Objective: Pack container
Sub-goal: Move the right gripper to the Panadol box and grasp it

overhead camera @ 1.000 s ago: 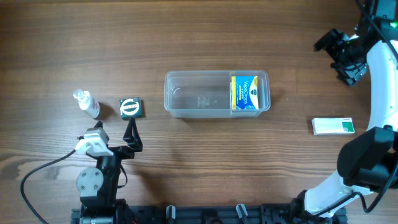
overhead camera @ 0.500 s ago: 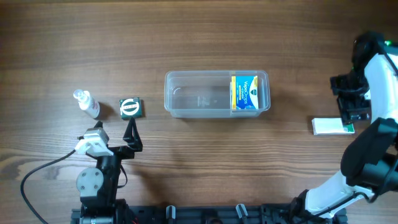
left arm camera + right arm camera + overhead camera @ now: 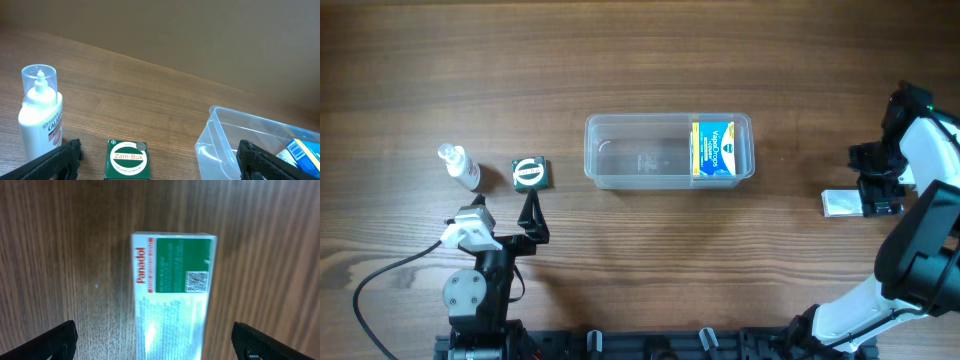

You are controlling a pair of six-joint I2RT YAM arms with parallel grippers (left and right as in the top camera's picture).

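Observation:
The clear plastic container [image 3: 640, 150] sits mid-table with a blue and yellow box [image 3: 713, 149] in its right end; its corner shows in the left wrist view [image 3: 220, 135]. A white and green Panadol box [image 3: 840, 204] lies at the right. My right gripper [image 3: 881, 192] is open directly above it, fingers wide on either side of the box [image 3: 172, 295]. My left gripper [image 3: 532, 215] is open, low near the front edge, just behind a green Zam-Buk box [image 3: 530, 174], which shows between its fingers [image 3: 127, 159].
A small white bottle with a clear cap [image 3: 460, 167] stands left of the green box, also in the left wrist view [image 3: 40, 120]. The left arm's base and cable [image 3: 475, 290] sit at the front left.
My right gripper has swung from the far right corner down toward the front and now sits over the Panadol box. The left arm has not moved.

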